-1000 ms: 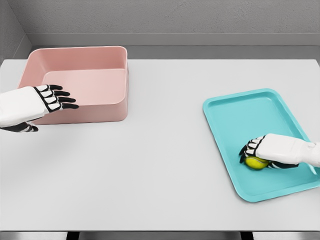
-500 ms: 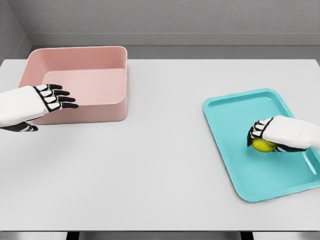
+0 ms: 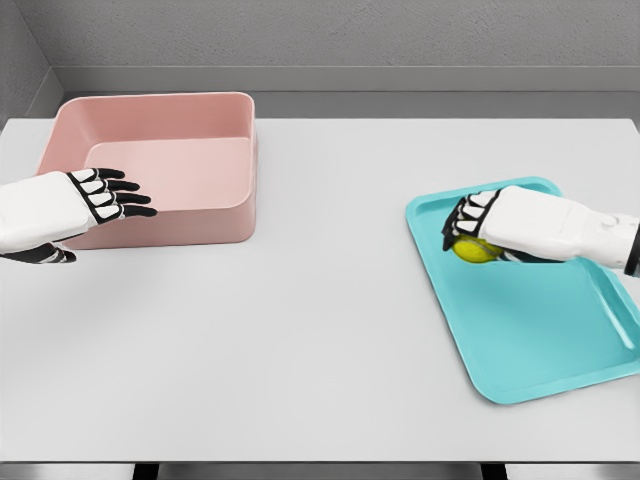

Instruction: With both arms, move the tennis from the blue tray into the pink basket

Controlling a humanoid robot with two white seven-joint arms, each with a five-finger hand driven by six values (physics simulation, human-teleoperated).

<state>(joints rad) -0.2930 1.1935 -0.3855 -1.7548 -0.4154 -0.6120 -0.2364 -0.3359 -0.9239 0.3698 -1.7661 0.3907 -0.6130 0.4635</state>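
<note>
So the right hand [image 3: 500,228] has its fingers wrapped around the tennis ball [image 3: 474,250], gripping it from above, over the upper left part of the blue tray [image 3: 540,330] on the right side of the frame. Whether the ball touches the tray floor, I can't tell. The left hand [image 3: 85,200] sits at middle left, fingers spread and holding nothing, right in front of the pink basket [image 3: 165,130] in the upper left. Everything's on a white table [image 3: 320,350].
</note>
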